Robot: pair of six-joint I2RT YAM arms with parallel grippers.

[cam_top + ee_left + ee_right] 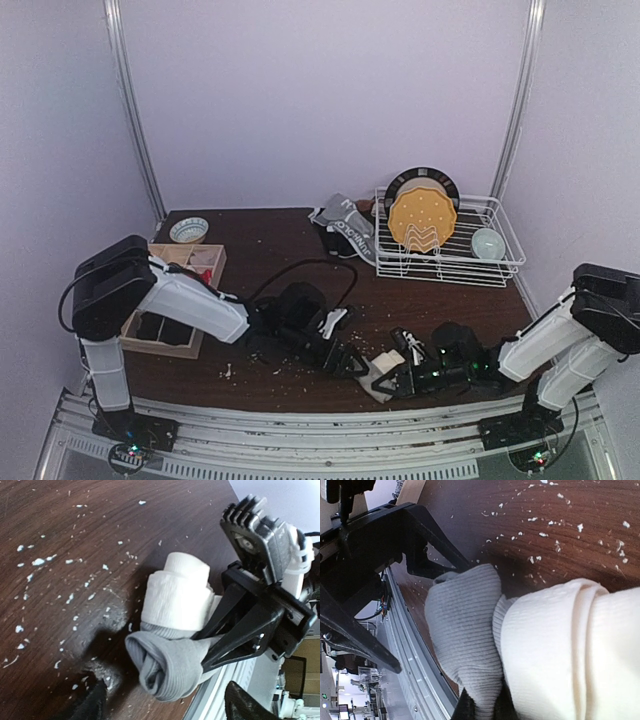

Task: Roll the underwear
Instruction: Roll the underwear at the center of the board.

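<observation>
top view: the two arms meet at the near edge of the table (270, 250). the rolled underwear (386, 364), pale and grey, lies between the left gripper (352, 360) and the right gripper (398, 380); neither jaw can be read at this size. a loose pile of underwear (345, 228) with a lettered waistband lies at the far side against the dish rack (450, 255), well apart from both arms.

left wrist: the roll is a white coil and a grey coil wound together, resting on crumb-strewn wood near the table's edge. the right gripper's black fingers pinch narrowly onto the grey part. the left gripper's own fingers (92, 707) stand wide at the bottom corners, holding nothing.

right wrist: the roll fills the frame, clamped close under the camera, with the left gripper's open frame just beside it.

one bundle looks rolled but not yet let go. the far pile looks unrolled, so most of the task seems left.
</observation>
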